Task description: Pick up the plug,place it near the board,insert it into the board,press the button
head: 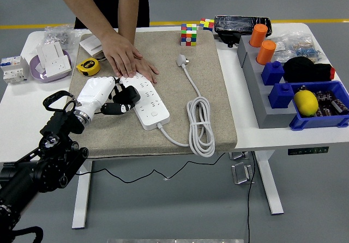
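Note:
A white power strip (pixel 146 98) lies on the tan mat (pixel 163 47), its white cable coiled at the right and ending in a white plug (pixel 181 61). My left hand (pixel 103 97), white with black fingertips, is shut on a black plug (pixel 128 95) held at the strip's left edge, over its sockets. A person's hand (pixel 126 58) presses flat on the strip's far end. My right arm is out of view.
A yellow tape measure (pixel 87 66) and a purple bowl with white sockets (pixel 50 63) sit at the left. Two Rubik's cubes (pixel 188 34) stand at the back. Grey and blue bins (pixel 283 98) with orange cylinders and a yellow lemon fill the right side.

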`<action>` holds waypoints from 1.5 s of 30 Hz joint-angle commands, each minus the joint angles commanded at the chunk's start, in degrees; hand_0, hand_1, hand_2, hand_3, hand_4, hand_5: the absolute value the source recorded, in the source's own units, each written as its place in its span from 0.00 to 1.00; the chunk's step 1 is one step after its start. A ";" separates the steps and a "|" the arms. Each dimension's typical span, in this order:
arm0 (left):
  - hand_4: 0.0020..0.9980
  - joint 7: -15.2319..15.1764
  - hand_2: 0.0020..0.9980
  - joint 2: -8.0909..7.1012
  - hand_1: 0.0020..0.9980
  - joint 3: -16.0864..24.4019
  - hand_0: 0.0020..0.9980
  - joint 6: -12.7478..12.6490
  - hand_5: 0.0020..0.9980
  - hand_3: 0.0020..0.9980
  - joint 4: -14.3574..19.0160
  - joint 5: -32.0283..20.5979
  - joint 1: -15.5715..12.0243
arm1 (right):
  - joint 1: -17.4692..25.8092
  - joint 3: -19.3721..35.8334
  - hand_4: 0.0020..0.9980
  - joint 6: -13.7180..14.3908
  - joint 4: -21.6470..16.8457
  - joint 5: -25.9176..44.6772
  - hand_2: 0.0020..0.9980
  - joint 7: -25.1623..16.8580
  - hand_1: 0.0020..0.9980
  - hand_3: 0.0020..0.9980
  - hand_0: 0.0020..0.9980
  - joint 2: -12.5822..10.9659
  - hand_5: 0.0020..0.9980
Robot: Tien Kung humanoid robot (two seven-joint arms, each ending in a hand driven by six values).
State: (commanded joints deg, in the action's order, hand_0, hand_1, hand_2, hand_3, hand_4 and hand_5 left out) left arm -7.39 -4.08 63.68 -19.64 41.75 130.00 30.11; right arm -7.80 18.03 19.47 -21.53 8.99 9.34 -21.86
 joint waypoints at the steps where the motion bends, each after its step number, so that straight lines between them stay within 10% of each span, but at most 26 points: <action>1: 0.43 0.00 0.28 -0.03 0.37 -0.01 0.49 0.01 0.22 0.30 -0.04 0.00 0.03 | 0.00 0.00 1.00 0.01 -0.01 0.01 0.74 -0.01 0.75 0.76 0.79 -0.02 1.00; 35: 0.44 -0.30 0.29 0.29 0.38 -0.86 0.50 0.45 0.22 0.31 -0.42 0.00 1.43 | -0.24 0.70 1.00 0.12 -0.28 -0.06 0.74 -0.15 0.75 0.76 0.79 -0.27 1.00; 36: 0.73 -0.35 0.44 0.28 0.53 -0.77 0.55 0.67 0.30 0.41 -0.44 0.00 1.43 | -0.23 0.71 1.00 0.09 -0.29 -0.03 0.74 -0.16 0.75 0.76 0.79 -0.26 1.00; 41: 0.73 -0.42 0.44 0.25 0.53 -0.58 0.55 2.36 0.30 0.41 -0.60 0.00 1.35 | -0.27 0.89 1.00 0.00 -0.35 0.03 0.74 -0.14 0.75 0.76 0.79 -0.23 1.00; 42: 0.86 -0.37 0.72 0.25 0.77 -0.57 0.67 2.88 0.34 0.58 -0.62 0.00 1.33 | -0.28 0.91 1.00 0.01 -0.36 0.05 0.74 -0.11 0.76 0.76 0.80 -0.24 1.00; 45: 0.86 -0.28 0.72 0.24 0.77 -0.64 0.67 3.81 0.34 0.58 -0.66 0.00 1.29 | -0.27 0.98 1.00 0.08 -0.40 0.09 0.74 -0.13 0.76 0.76 0.80 -0.25 1.00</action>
State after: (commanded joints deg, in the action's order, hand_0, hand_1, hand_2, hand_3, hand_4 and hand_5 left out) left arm -7.68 -3.83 63.04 -15.83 41.09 130.00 31.40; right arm -8.07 19.01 19.55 -21.93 9.07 9.21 -22.11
